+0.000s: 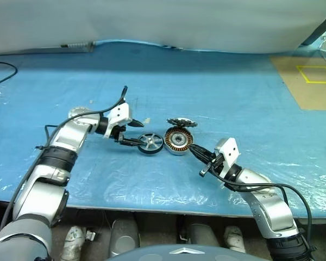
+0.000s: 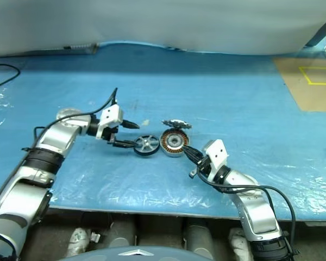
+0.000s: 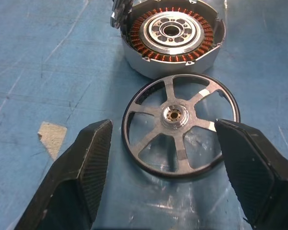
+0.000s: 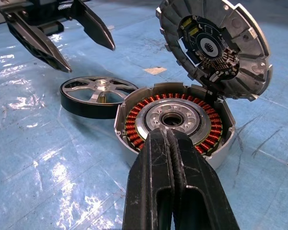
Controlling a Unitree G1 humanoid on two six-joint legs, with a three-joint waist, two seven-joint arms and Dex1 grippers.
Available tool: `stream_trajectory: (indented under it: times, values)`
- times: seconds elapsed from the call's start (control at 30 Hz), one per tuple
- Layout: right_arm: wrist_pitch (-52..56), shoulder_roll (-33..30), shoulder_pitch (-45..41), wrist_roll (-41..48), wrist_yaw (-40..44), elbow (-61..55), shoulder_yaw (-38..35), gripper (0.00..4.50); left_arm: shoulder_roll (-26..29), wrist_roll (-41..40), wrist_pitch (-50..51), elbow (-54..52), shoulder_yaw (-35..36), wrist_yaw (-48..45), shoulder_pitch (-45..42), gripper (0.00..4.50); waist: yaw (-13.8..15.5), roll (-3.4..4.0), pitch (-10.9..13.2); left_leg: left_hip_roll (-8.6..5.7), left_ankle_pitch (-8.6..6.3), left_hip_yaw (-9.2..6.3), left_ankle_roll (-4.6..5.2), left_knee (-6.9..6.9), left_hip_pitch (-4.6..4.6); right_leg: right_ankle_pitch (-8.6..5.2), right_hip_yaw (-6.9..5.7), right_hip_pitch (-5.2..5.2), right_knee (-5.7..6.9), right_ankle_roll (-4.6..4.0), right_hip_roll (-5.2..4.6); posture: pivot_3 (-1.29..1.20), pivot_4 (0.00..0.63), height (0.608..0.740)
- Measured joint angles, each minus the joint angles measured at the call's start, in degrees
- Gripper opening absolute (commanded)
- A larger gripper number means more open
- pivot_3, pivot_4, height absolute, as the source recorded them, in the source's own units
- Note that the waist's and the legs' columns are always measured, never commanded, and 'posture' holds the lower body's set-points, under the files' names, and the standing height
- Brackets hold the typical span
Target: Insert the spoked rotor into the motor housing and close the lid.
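Note:
The spoked rotor (image 1: 150, 142), with its black rim and silver spokes, lies flat on the blue sheet, right beside the motor housing (image 1: 178, 140) on its left. The housing's copper windings (image 4: 134, 120) are uncovered. Its lid (image 4: 216, 48) stands tilted up on the hinge at the far rim. My left gripper (image 1: 140, 133) comes in open from the left of the rotor (image 3: 175, 115), and its fingers (image 3: 86, 167) are not yet on either side of it. My right gripper (image 4: 165, 132) is shut and empty, with its tip at the housing's near rim.
A crinkled blue plastic sheet (image 1: 217, 87) covers the table, whose front edge runs close under both arms. A brown board with yellow tape (image 1: 309, 81) lies at the far right. A black cable (image 1: 2, 70) loops at the far left. A small beige scrap (image 3: 52, 136) lies near the rotor.

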Motion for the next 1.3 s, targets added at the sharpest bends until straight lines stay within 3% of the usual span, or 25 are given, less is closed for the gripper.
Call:
stream_trajectory:
  times: [0.37, 0.53, 0.93, 1.3]
  values:
    - [0.0, -0.06, 0.68, -0.03, -0.72, 0.0, -0.02, 0.0, -3.22, 2.32, -0.63, 3.05, -1.02, 1.95, -2.57, 3.6, -0.02, 0.0, 0.0, 0.0, 0.0, 0.0, 0.0, 0.0, -0.11, 0.0, 0.0, 0.0, 0.02, 0.0, 0.0, 0.0, 0.15, 0.74]
    - [0.0, -0.09, 0.96, -0.04, -0.96, 0.0, -0.01, 0.0, -1.5, 2.21, 1.07, 0.29, -0.87, 1.49, -2.2, 2.43, -0.03, 0.0, 0.0, 0.01, 0.0, -0.01, 0.0, 0.01, -0.09, 0.0, 0.0, 0.0, 0.02, 0.0, 0.0, 0.0, 0.15, 0.74]
    - [0.01, -0.14, 0.96, -0.05, -0.91, 0.0, 0.04, 0.0, -0.25, -0.92, 14.38, -13.85, -0.41, 3.91, 4.24, 2.43, -0.05, 0.0, 0.0, 0.02, 0.0, 0.0, 0.0, 0.02, -0.09, 0.0, -0.01, 0.01, 0.03, -0.02, 0.0, 0.0, 0.15, 0.74]
    - [0.02, -0.18, 1.01, -0.02, -0.59, 0.0, 0.06, 0.0, -0.87, -0.25, 21.01, -16.48, -2.52, 9.51, 5.88, 2.43, -0.09, 0.0, 0.0, 0.02, 0.0, 0.0, 0.01, 0.05, -0.11, 0.0, 0.0, 0.01, 0.03, -0.01, 0.01, 0.0, 0.15, 0.74]
